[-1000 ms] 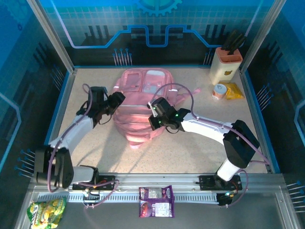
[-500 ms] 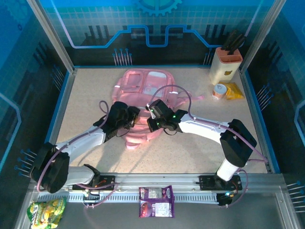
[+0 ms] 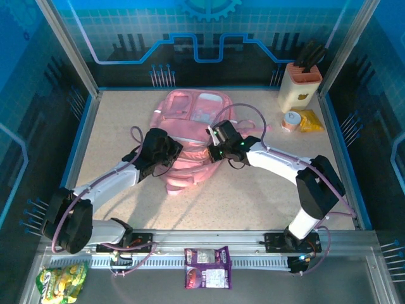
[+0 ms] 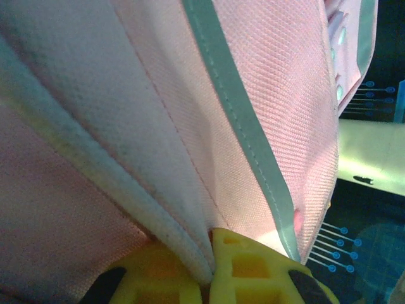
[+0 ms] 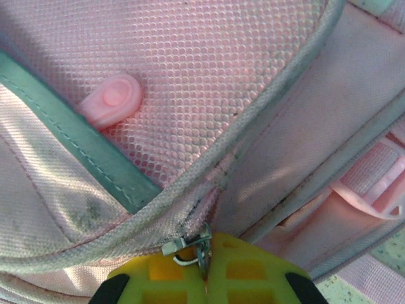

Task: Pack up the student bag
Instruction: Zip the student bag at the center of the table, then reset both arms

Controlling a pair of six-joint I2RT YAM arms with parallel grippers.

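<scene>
Top external: bag (image 3: 190, 126) on the counter (image 3: 266, 190), centre toward 12 o'clock. Left jaws pinch its seam (image 4: 158, 221), right jaws its zipper pull (image 5: 190, 246). Unzipping step, I judge; next, draw the zipper while left braces.

Soft pink student bag (image 3: 190, 126), flat, mid-table

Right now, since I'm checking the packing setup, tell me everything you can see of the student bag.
The student bag is a large soft pink woven-fabric backpack with paler front pockets, grey-green trim, cord piping and pink straps. It lies slumped flat on the table. The left gripper pinches a piped seam fold; the right gripper is shut on the metal zipper pull beside a mesh panel.
</scene>
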